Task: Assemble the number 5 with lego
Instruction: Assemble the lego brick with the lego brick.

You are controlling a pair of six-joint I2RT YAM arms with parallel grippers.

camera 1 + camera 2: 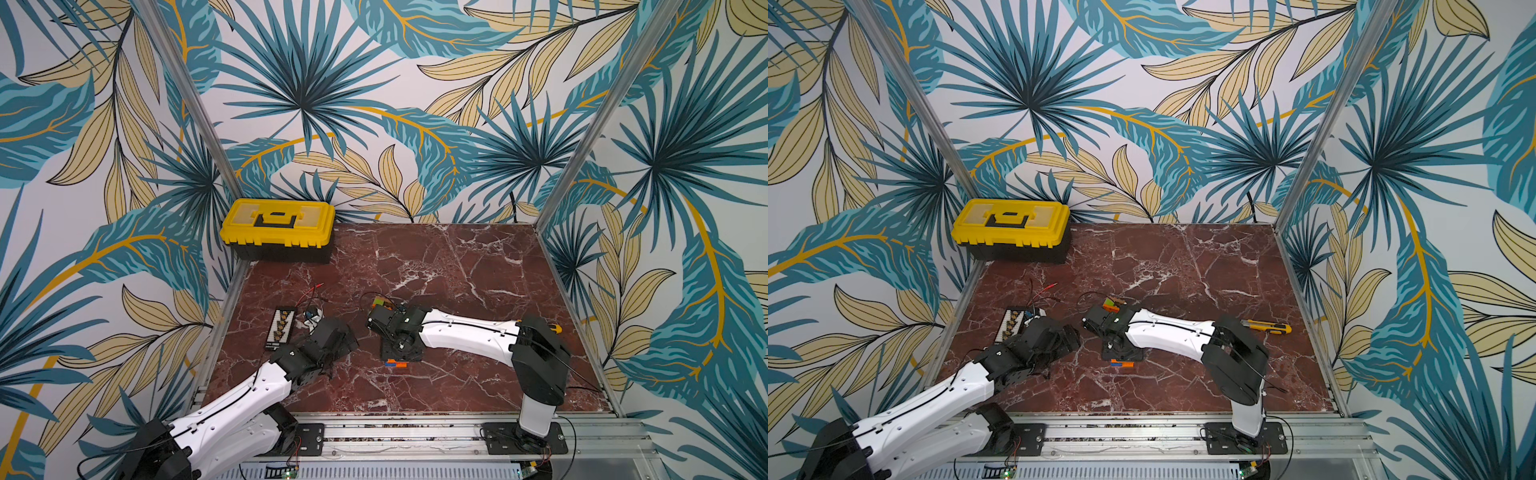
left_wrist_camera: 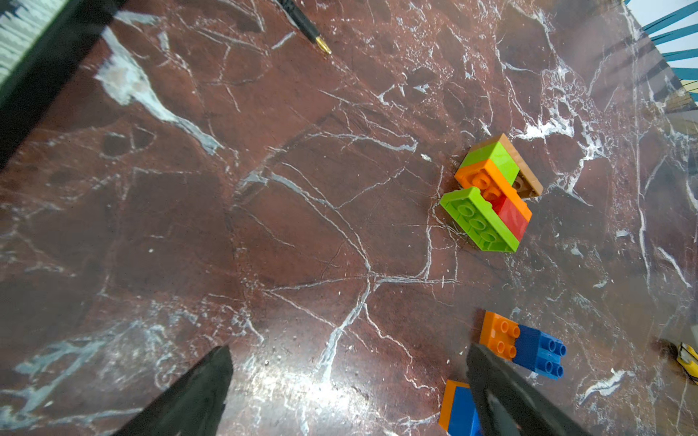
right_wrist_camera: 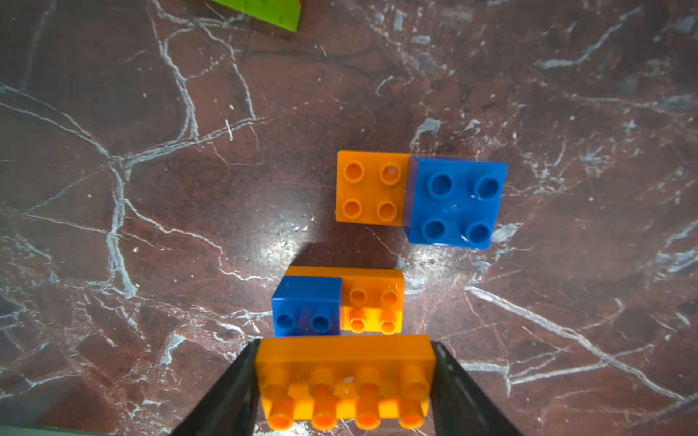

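Clamping the orange brick (image 3: 345,377), right gripper (image 3: 343,353) should seat it squarely on the orange-blue cluster (image 3: 338,302); left gripper (image 1: 351,343), nine o'clock, gapes.

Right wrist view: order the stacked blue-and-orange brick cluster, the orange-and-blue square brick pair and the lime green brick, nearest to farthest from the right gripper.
1. Stacked blue-and-orange brick cluster, just ahead of the right gripper.
2. Orange-and-blue square brick pair, further ahead.
3. Lime green brick, beyond both, partly in view.

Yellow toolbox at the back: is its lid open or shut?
Shut. In both top views the yellow toolbox has its lid seated flush on the black base, with the handle folded flat on top.
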